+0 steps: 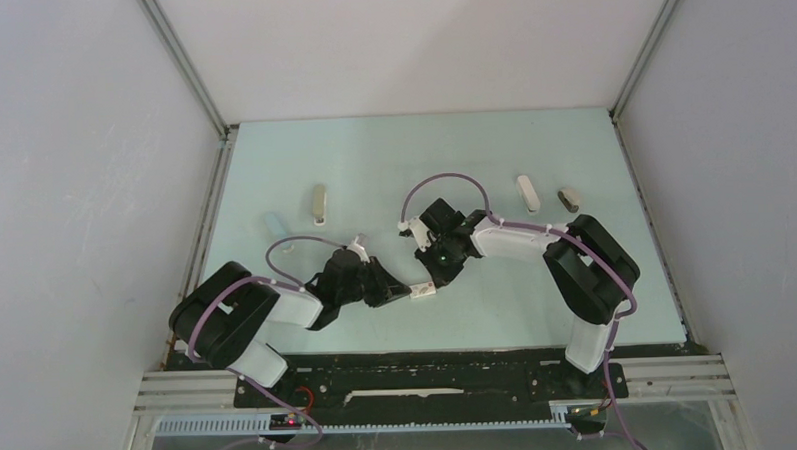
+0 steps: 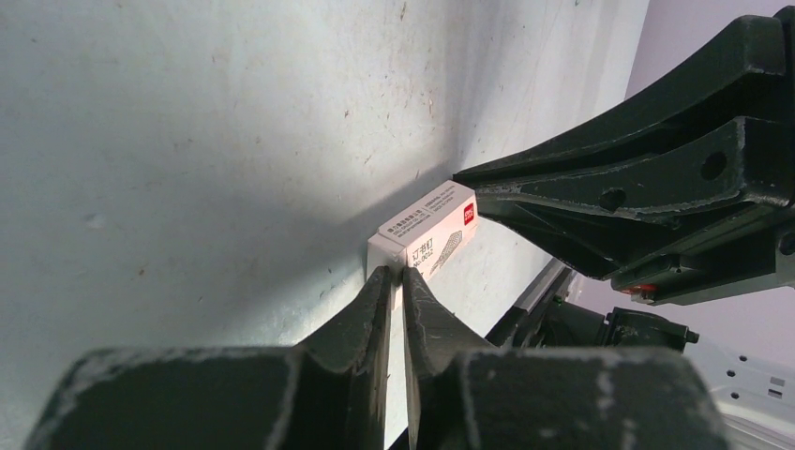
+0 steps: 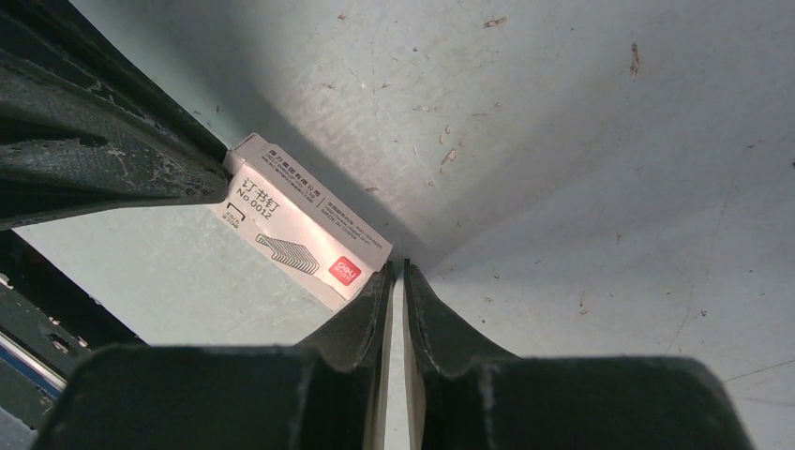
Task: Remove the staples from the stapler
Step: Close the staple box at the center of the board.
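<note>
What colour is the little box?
White box, with a small red square; clearest in the right wrist view.

Two arms in play, left arm (image 1: 240, 316) and right arm (image 1: 588, 263), so two pincers: left pincer (image 2: 395, 279), right pincer (image 3: 399, 272). One small white box (image 3: 298, 228). Farther back on the surface (image 1: 392, 150), four little oblong pieces: one pale blue piece (image 1: 276, 223), one beige piece (image 1: 320, 204), one white piece (image 1: 527, 192), one grey-brown piece (image 1: 570, 198).
</note>
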You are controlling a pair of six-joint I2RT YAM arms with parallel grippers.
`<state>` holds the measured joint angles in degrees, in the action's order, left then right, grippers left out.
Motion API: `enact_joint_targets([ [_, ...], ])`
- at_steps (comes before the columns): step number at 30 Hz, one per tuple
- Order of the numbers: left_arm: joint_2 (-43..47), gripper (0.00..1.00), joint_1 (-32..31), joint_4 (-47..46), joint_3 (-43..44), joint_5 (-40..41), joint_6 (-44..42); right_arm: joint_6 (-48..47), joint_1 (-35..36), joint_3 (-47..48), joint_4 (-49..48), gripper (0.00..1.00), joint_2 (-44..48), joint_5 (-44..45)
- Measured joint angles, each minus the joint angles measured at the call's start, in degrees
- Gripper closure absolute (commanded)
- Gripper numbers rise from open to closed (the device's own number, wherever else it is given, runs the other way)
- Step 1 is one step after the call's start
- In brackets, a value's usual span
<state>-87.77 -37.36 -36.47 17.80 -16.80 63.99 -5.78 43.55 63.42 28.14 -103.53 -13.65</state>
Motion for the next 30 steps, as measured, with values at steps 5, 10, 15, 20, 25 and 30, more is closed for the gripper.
enact_joint_targets([
  [5, 0.1, 0.83, 0.0, 0.0, 0.0, 0.0, 0.0, 0.0, 0.0, 0.0, 0.1, 0.82, 0.0, 0.1],
  [10, 1.3, 0.79, 0.0, 0.3, 0.0, 0.2, -0.1, 0.0, -0.1, 0.0, 0.1, 0.82, 0.0, 0.0],
  [15, 2.5, 0.76, 0.0, 0.5, 0.0, 0.8, -0.2, 0.0, -0.2, 0.1, 0.2, 0.82, 0.0, -0.1],
  [20, 3.1, 0.78, -0.1, 1.7, 0.0, 1.6, -0.2, 0.0, -0.2, 0.1, 0.2, 0.82, 0.0, -0.2],
  [25, 4.3, 0.91, -0.2, 4.2, 0.0, 2.8, -0.7, 0.0, -0.2, 0.1, 0.2, 0.82, 0.0, -0.2],
  [30, 4.5, 0.97, -0.2, 6.9, 0.0, 3.8, -1.2, 0.0, -0.2, 0.1, 0.2, 0.82, 0.0, -0.2],
])
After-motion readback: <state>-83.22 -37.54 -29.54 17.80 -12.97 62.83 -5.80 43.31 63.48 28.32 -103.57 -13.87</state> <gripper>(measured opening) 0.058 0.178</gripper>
